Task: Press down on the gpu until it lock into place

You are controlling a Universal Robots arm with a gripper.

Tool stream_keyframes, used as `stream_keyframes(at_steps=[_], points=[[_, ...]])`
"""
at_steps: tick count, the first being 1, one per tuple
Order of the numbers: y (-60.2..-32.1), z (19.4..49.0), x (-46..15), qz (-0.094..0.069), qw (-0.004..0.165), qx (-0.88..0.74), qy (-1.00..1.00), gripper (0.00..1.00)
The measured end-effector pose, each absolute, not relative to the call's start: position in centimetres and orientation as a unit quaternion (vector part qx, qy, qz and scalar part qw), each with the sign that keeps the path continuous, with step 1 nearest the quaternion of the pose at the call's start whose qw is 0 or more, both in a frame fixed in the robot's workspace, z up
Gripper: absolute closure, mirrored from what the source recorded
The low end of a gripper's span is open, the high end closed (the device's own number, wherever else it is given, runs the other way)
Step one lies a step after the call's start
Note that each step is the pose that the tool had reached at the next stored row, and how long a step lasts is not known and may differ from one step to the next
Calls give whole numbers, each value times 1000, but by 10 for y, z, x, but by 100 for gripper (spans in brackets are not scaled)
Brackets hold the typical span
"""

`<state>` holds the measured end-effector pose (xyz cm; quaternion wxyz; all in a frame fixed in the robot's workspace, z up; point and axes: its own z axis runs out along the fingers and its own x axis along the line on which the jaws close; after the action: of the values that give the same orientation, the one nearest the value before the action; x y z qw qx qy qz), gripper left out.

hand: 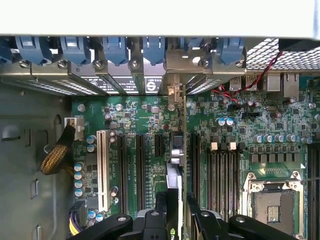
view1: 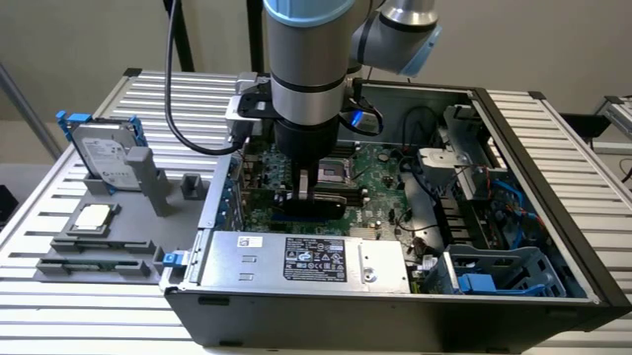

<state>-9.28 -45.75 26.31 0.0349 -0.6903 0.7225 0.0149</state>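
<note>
The gpu (view1: 321, 205) stands on edge over the green motherboard (view1: 380, 174) inside the open computer case, its black cooler cover facing the case's near side. My gripper (view1: 308, 191) comes straight down onto it from above. In the wrist view the gpu (hand: 174, 170) appears edge-on as a thin strip running up to its silver end bracket (hand: 175, 92) at the case's rear wall. It stands in line with the black expansion slots of the motherboard (hand: 250, 125). My gripper (hand: 176, 215) is shut on the card, one black finger on each side.
A silver power supply (view1: 306, 259) fills the case's near side, and a blue drive cage (view1: 493, 274) sits at the exterior view's right. Beside the card are a white slot (hand: 103, 170), an open CPU socket (hand: 272, 200) and blue-clipped slot covers (hand: 115, 50). A hard drive (view1: 103, 155) stands outside the case.
</note>
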Motion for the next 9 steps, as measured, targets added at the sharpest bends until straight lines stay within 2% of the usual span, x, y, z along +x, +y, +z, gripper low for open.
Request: stream_keyframes(at_steps=[9], points=[[-456,263,-93,15,35,-690,722,74]])
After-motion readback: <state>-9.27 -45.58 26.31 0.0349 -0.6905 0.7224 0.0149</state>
